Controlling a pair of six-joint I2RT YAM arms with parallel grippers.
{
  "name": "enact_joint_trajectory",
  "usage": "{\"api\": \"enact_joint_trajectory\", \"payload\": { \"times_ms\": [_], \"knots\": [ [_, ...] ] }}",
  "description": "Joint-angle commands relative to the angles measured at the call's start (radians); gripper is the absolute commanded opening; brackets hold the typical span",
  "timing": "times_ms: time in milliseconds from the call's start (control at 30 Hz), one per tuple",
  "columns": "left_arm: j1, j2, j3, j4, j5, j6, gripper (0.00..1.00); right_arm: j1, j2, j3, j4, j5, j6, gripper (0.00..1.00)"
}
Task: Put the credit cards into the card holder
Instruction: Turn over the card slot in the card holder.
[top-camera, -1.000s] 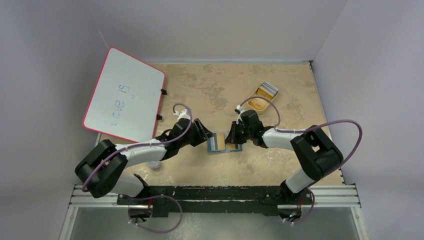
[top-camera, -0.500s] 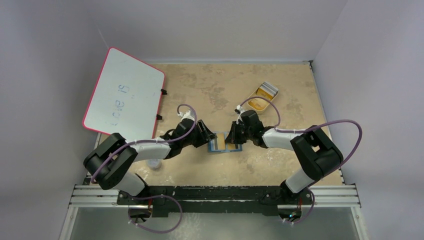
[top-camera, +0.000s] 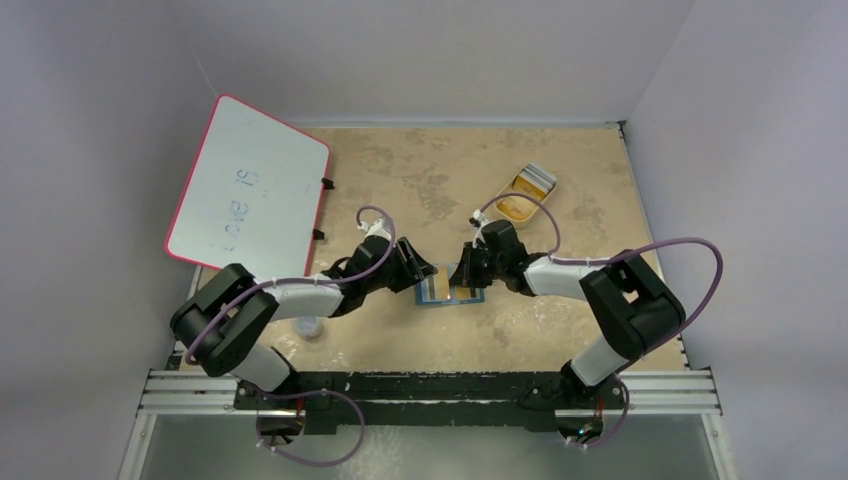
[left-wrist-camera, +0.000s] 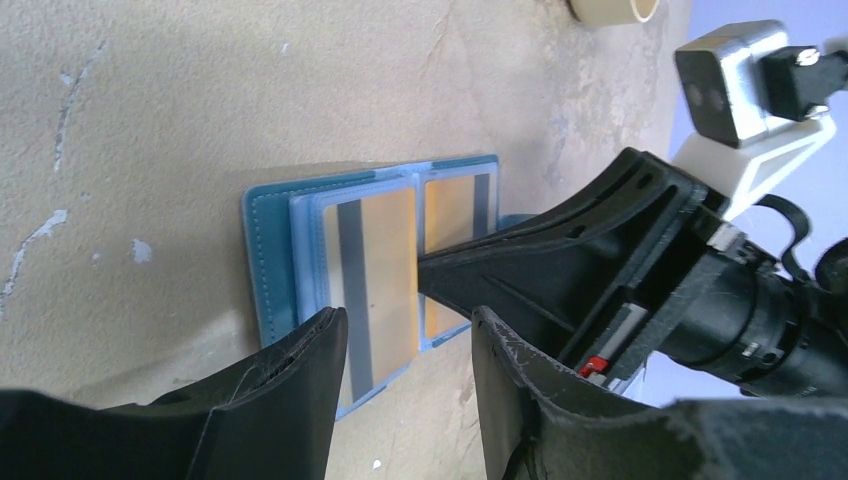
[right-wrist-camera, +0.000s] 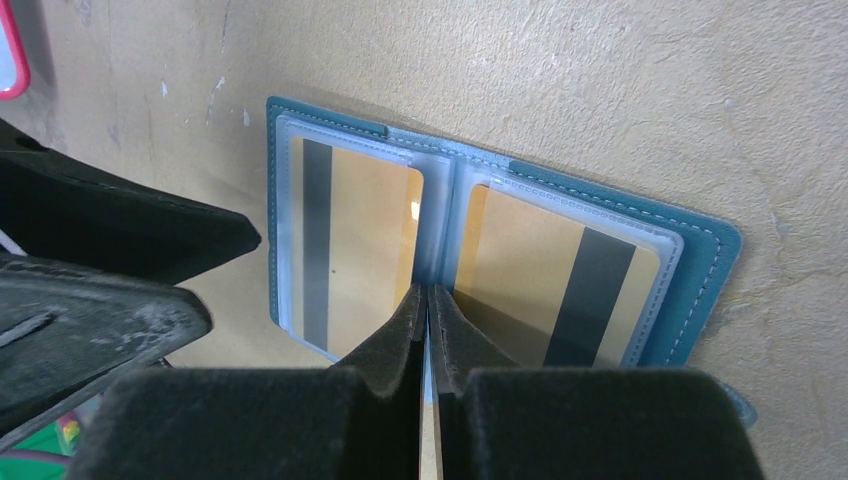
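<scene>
Our left gripper (left-wrist-camera: 408, 322), jaws half spread and empty, has edged in over the open teal-blue bifold card holder (left-wrist-camera: 268, 260) lying mid-table. Two orange-yellow striped credit cards (right-wrist-camera: 365, 240) sit in its clear pockets. The right gripper (right-wrist-camera: 428, 300), closed, rests at the fold, so we judge a seating nudge comes next.

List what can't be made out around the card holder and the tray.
- Top view: card holder mostly covered by left gripper and right gripper; its credit cards too small to count.
- Right wrist view: the shut right gripper hides the holder's near edge; whether it pinches anything is unclear.
- Left wrist view: tray cut off by the top edge.
- Top view: loose cards in the tray too small to count.
</scene>
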Motion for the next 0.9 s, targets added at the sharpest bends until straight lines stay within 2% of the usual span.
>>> {"api": "enact_joint_trajectory", "payload": {
  "times_ms": [0,533,867],
  "knots": [
    [0.001,0.028,0.022,0.065,0.005,0.007,0.48,0.003,0.016,-0.02,-0.013,0.002,-0.007,0.05],
    [0.001,0.097,0.035,0.076,-0.009,0.022,0.49,0.003,0.029,-0.015,-0.006,-0.003,-0.005,0.05],
    [0.001,0.075,0.031,0.144,0.054,-0.025,0.49,0.004,0.039,-0.02,0.0,-0.002,-0.006,0.05]
  ]
}}
